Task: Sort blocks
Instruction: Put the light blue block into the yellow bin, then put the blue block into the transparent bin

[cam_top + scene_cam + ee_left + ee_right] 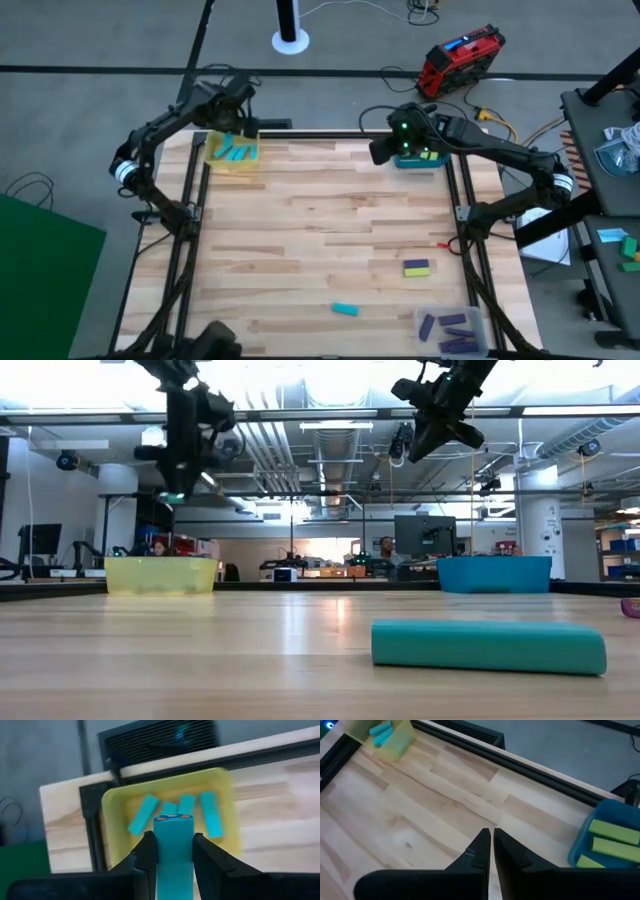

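- Remaining loose: one cyan block [345,309] near, one stacked yellow-green and purple pair [417,267] right.
- Sorted: cyan blocks in yellow tray [213,158], yellow-green in blue tray [405,162], purple in clear tray [478,321].
- Left gripper [172,845] pinching a cyan bar [173,847] above yellow tray.
- Right gripper [490,842] pressed together, nothing held.

The cyan bar [173,851] in the left claw [173,851] ran off the wrist picture's lower edge, its far end unseen. From tabletop height, the yellow tray's [160,575] wall hid the blocks inside it. Inside the blue tray [607,840], one yellow-green bar [590,862] was cut by the frame. The purple block [631,607] showed only as a sliver.
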Robot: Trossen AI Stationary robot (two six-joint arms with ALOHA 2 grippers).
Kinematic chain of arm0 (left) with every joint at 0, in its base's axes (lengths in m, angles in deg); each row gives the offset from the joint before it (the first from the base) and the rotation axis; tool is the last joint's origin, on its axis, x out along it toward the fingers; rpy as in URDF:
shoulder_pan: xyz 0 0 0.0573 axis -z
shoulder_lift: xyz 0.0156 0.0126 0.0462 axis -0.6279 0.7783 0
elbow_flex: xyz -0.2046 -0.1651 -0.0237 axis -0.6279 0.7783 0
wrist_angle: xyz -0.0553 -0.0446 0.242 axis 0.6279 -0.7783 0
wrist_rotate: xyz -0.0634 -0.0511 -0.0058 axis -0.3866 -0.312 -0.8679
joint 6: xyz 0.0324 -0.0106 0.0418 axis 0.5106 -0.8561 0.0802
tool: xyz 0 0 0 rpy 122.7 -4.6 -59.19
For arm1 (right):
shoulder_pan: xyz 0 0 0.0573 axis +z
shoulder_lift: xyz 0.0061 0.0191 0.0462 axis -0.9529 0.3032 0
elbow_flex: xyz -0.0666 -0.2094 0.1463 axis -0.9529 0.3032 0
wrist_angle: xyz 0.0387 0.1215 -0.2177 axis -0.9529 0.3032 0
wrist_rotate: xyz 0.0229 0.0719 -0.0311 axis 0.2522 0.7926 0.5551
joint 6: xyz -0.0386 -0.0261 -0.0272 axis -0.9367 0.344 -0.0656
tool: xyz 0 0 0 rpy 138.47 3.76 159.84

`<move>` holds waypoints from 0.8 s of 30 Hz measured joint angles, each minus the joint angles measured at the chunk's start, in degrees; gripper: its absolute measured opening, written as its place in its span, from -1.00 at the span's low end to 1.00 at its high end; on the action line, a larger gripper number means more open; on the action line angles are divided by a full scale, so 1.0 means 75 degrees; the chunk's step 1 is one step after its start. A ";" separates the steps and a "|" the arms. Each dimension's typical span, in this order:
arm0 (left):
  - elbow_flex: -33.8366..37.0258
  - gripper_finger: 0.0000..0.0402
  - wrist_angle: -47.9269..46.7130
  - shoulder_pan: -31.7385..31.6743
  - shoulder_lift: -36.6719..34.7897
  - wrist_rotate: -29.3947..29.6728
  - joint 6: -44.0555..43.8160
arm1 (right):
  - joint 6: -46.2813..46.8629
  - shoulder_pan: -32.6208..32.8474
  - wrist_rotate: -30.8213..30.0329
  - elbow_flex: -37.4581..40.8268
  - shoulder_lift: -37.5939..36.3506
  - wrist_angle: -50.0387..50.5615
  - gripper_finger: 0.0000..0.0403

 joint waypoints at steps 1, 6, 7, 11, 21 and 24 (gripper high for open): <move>0.0203 -0.64 0.0079 -0.0032 0.0024 0.0142 -0.0102 | -0.0005 -0.0032 0.0000 0.0000 0.0000 0.0000 -0.94; 0.1195 -0.59 0.0936 -0.0214 0.0228 0.0205 -0.0149 | -0.0022 -0.0123 0.0000 0.0000 0.0000 0.0000 -0.94; 0.1356 -0.59 0.1125 -0.0256 0.0271 0.0208 -0.0171 | -0.0028 -0.0139 0.0000 0.0000 0.0000 0.0000 -0.94; 0.1843 -0.56 0.1590 -0.0389 0.0438 0.0206 -0.0257 | -0.0032 -0.0153 0.0000 0.0000 0.0000 0.0000 -0.94; 0.2243 -0.40 0.2030 -0.0505 0.0489 0.0220 -0.0264 | -0.0137 -0.0153 0.0000 0.0000 0.0000 0.0107 -0.94; 0.2141 -0.36 0.2025 -0.0505 0.0489 0.0222 -0.0264 | -0.0213 -0.0153 -0.0003 0.0000 0.0000 0.0155 -0.94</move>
